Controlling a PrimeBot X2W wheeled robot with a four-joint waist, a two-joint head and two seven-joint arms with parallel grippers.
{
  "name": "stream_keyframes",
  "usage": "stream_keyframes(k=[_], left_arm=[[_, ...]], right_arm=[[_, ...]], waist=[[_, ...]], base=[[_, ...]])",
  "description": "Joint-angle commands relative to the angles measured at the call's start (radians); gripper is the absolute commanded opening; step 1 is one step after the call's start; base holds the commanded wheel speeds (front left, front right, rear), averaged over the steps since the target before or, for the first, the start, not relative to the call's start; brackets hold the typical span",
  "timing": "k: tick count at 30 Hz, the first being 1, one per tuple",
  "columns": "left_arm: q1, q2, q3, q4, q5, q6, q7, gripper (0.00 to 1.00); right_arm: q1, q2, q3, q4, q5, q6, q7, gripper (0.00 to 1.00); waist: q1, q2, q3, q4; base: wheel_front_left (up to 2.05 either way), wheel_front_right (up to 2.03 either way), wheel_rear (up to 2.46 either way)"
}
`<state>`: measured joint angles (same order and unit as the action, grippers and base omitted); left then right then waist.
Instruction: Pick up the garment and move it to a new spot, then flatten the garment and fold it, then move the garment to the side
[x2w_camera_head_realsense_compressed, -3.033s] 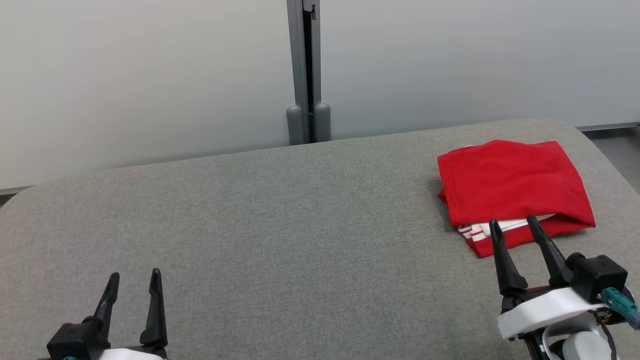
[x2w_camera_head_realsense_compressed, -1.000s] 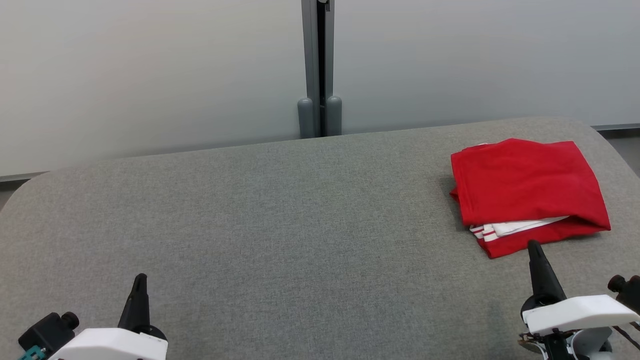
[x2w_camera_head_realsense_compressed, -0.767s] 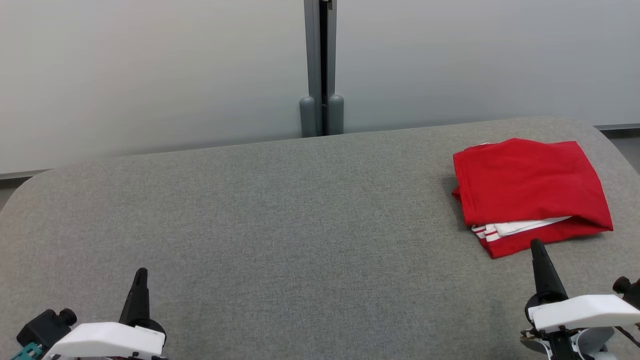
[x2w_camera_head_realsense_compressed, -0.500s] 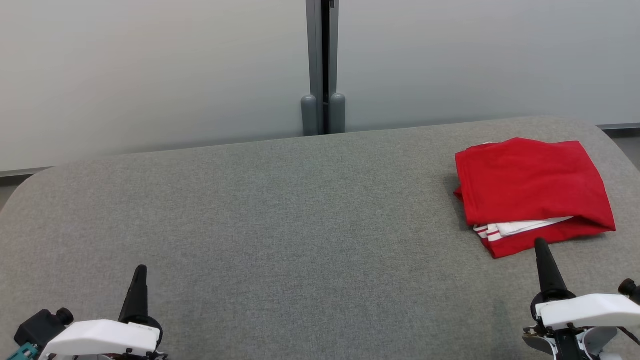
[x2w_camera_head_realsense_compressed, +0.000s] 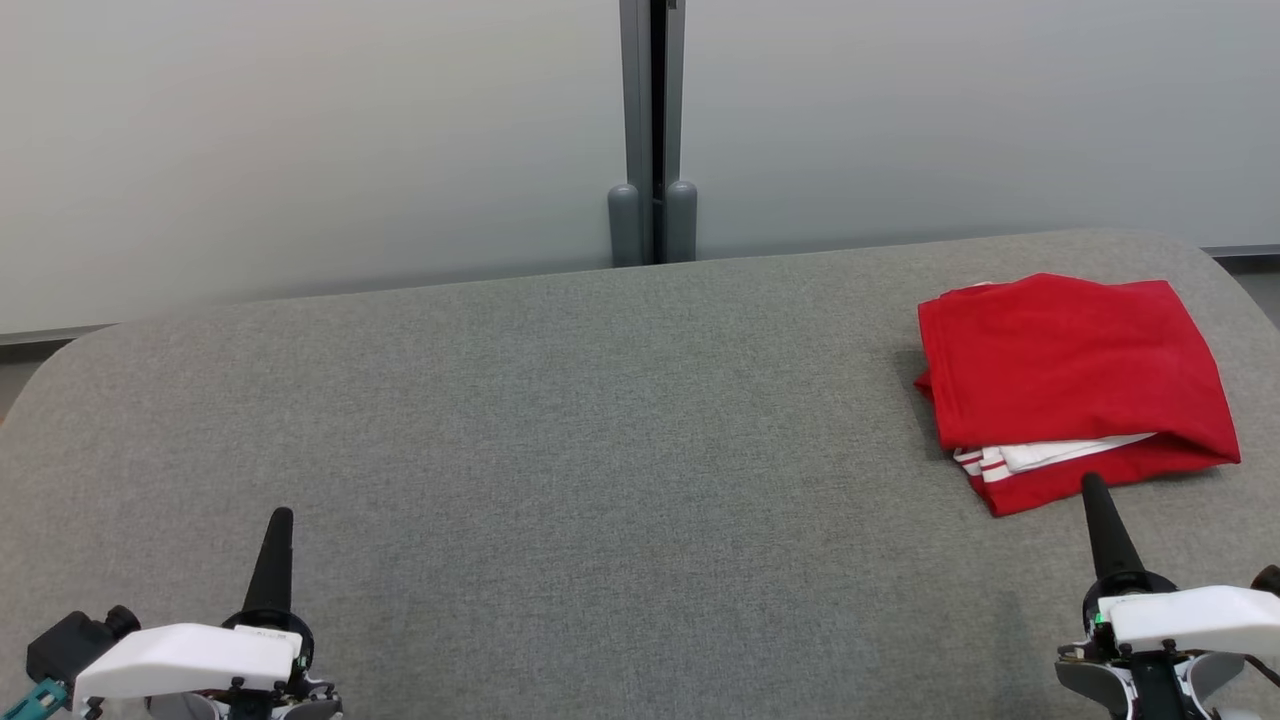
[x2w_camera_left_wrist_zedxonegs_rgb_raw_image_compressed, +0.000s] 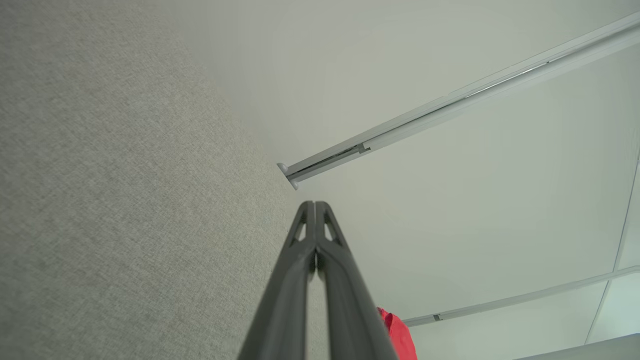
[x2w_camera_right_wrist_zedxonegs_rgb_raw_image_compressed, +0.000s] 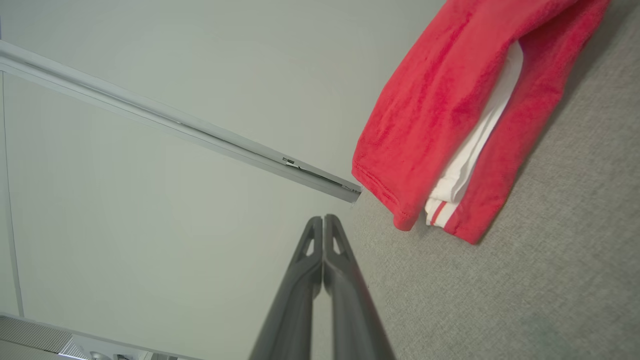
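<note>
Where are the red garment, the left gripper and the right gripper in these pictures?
red garment (x2w_camera_head_realsense_compressed: 1070, 360): head view, middle of its top red layer.
left gripper (x2w_camera_head_realsense_compressed: 281, 518): head view, tip of its shut fingers.
right gripper (x2w_camera_head_realsense_compressed: 1093, 488): head view, tip of its shut fingers.

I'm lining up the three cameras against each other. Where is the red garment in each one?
Head view: the garment lies folded at the right, on the grey table.
Left wrist view: the garment is a red sliver at the bottom edge, right of centre.
Right wrist view: the garment is at the upper right, with a white striped layer showing.
Shared landmark: the grey wall post.
</note>
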<state>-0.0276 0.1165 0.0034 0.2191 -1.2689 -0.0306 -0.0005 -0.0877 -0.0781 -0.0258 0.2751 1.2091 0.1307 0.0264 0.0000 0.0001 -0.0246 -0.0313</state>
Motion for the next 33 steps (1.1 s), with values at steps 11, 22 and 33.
stream_keyframes(k=[11, 22, 33], left_arm=[[-0.039, -0.014, 0.036, 0.003, -0.098, -0.033, 0.031, 0.00], [-0.054, -0.028, 0.059, 0.009, -0.171, -0.053, 0.055, 0.00], [-0.070, -0.042, 0.079, 0.016, -0.238, -0.073, 0.080, 0.00]], right_arm=[[-0.024, 0.006, -0.028, -0.019, 0.114, 0.000, 0.027, 0.00], [-0.023, 0.012, -0.048, -0.023, 0.200, 0.000, 0.047, 0.00], [-0.023, 0.018, -0.064, -0.026, 0.278, 0.000, 0.063, 0.00]], waist=[[0.0000, -0.0001, 0.006, 0.007], [0.0000, -0.0001, 0.012, 0.013], [0.0000, -0.0001, 0.017, 0.019]], base=[[0.00, 0.00, 0.00], [0.00, 0.00, 0.00], [0.00, 0.00, 0.00]])
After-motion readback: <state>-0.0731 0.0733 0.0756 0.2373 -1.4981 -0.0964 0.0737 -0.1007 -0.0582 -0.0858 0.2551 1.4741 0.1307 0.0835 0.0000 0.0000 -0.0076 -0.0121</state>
